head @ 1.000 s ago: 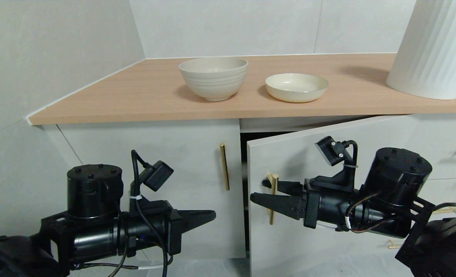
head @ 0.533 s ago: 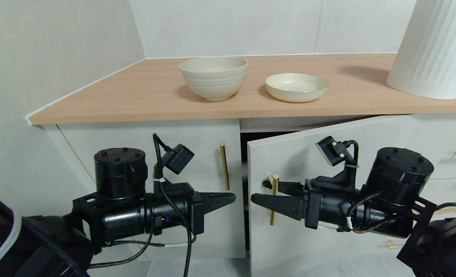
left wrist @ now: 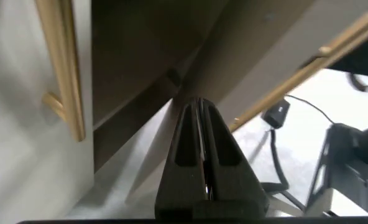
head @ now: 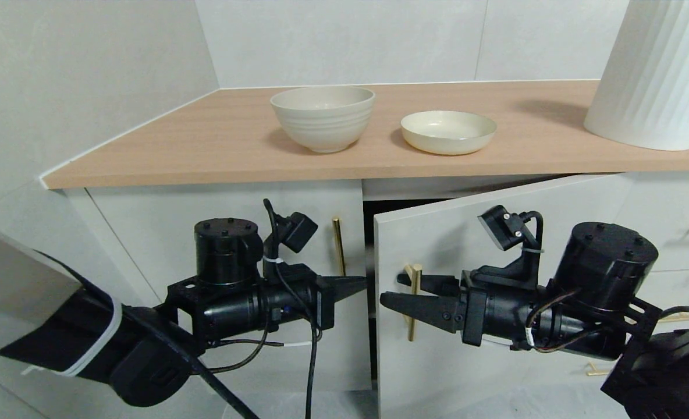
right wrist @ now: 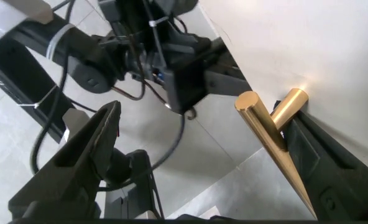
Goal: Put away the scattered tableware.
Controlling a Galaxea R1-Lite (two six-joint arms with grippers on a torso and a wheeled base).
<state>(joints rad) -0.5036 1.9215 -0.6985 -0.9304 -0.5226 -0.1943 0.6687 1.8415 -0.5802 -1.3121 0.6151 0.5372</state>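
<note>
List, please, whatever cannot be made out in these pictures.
- Cabinet inside: head view, dark gap beside the ajar door; contents unseen.
- White ribbed container: head view, top cut off by the picture's edge.
- Deep bowl: head view, its near wall hides the inner bottom.

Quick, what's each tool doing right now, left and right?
Left tool: closed, holding nothing.
Right tool: open, straddling the gold door handle, not clamped on it.
</note>
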